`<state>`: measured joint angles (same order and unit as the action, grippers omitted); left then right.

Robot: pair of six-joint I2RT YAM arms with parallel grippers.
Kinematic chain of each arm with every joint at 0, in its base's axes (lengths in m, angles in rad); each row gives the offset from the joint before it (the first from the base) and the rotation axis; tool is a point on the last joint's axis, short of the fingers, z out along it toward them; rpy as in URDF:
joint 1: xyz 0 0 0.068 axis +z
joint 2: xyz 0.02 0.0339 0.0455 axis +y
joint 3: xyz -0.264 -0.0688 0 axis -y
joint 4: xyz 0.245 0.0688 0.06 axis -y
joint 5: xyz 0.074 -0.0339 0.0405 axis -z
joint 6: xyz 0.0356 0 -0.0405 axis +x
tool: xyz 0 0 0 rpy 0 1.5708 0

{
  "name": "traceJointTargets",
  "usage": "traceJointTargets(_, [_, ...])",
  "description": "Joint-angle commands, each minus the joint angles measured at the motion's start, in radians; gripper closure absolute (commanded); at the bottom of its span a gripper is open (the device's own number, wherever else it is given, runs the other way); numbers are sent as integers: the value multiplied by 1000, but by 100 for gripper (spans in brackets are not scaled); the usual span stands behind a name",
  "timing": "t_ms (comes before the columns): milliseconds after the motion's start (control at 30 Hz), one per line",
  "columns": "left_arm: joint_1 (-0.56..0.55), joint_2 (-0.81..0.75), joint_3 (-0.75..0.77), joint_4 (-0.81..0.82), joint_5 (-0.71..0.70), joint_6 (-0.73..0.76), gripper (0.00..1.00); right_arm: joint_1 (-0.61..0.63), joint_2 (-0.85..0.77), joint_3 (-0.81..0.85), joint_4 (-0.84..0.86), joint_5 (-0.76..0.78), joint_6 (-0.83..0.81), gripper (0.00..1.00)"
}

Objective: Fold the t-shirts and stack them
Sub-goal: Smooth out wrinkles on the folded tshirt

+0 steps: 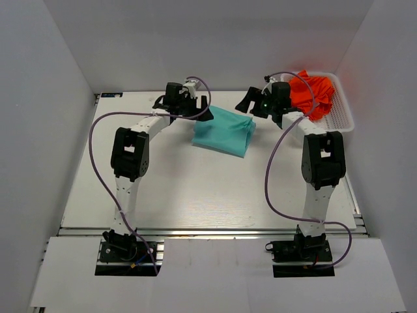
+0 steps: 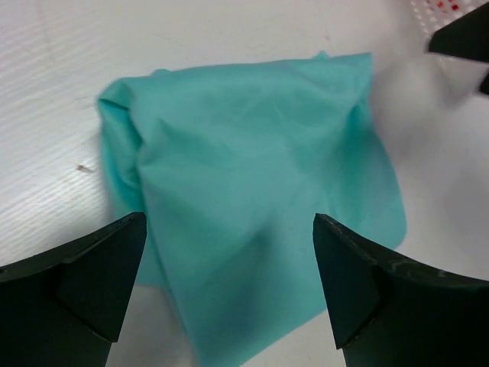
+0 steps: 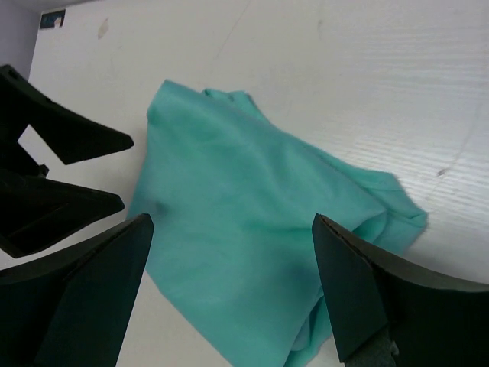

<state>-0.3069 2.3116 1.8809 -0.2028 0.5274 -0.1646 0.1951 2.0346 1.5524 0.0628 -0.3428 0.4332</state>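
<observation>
The teal t-shirt [image 1: 223, 131] lies folded on the table at the back middle; it also shows in the left wrist view [image 2: 252, 199] and the right wrist view [image 3: 252, 229]. The orange-red t-shirt [image 1: 314, 93] lies bunched in the white basket [image 1: 342, 111] at the back right. My left gripper [image 1: 203, 112] hovers open and empty at the teal shirt's left edge, fingers [image 2: 92, 283] wide apart. My right gripper [image 1: 250, 104] hovers open and empty at the shirt's right edge, fingers [image 3: 367, 290] wide apart.
The white perforated basket stands at the table's back right corner. White walls enclose the table on the left, back and right. Purple cables [image 1: 273, 176] loop off both arms over the table.
</observation>
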Motion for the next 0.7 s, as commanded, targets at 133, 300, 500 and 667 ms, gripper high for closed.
traceJointTargets(133, [-29,-46,-54,131,143,-72,0,37,10,-133,119,-127,171,10])
traceJointTargets(300, [-29,68,-20,141,214,-118,0,29,58,-193,89,-46,297,10])
traceJointTargets(500, [-29,36,-199,155,252,-128,0,26,84,-250,6,-4,288,10])
traceJointTargets(667, [-29,-102,-469,94,247,-98,0,58,58,-331,35,-133,213,10])
